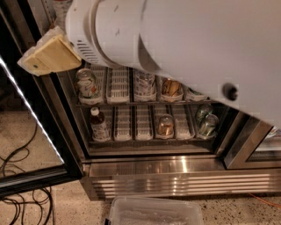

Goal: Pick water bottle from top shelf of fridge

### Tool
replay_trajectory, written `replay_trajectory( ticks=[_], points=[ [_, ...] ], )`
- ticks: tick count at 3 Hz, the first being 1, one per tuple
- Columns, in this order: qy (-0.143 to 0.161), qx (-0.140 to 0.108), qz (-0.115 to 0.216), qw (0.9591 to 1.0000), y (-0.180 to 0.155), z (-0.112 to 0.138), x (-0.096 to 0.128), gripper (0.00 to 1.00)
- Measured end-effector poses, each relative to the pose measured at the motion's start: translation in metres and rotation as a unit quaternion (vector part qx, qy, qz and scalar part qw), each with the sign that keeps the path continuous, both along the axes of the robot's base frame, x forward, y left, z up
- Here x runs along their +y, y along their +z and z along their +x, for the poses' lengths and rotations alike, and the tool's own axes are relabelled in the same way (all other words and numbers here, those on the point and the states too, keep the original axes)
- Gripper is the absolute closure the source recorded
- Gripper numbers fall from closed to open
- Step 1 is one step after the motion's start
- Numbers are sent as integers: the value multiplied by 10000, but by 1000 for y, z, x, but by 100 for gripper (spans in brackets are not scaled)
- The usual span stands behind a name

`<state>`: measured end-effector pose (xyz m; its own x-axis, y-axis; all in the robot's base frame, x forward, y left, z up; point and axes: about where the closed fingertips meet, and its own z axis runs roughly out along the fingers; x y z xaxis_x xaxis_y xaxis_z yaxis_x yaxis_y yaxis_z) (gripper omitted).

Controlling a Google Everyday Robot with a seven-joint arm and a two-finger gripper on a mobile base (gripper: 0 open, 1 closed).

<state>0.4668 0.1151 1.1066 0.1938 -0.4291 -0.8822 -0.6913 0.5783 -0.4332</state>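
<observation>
My gripper (46,59), tan and blocky, is at the upper left, in front of the fridge's (175,169) open left side. My large white arm (184,48) fills the top of the view and hides the top shelf. The water bottle is not clearly visible. A pale shape with a reddish band (60,9) shows at the top edge just above the gripper, and I cannot tell what it is. Below the arm are two lower wire shelves with white slotted lane trays (118,85).
A can (86,83) stands on the upper visible shelf. On the lower shelf are a small brown-liquid bottle (99,124) and green cans. The black-framed door with its lit strip (30,110) stands open at left. Cables (22,193) lie on the floor and a clear plastic bin (153,211) sits below.
</observation>
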Motion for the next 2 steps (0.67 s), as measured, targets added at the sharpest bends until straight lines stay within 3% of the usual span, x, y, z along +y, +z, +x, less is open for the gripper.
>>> replay_trajectory(
  ticks=[1, 2],
  points=[
    [0, 1, 1, 10000, 0, 0, 0, 0],
    [94, 248, 265, 9993, -27, 9, 23, 0]
  ],
)
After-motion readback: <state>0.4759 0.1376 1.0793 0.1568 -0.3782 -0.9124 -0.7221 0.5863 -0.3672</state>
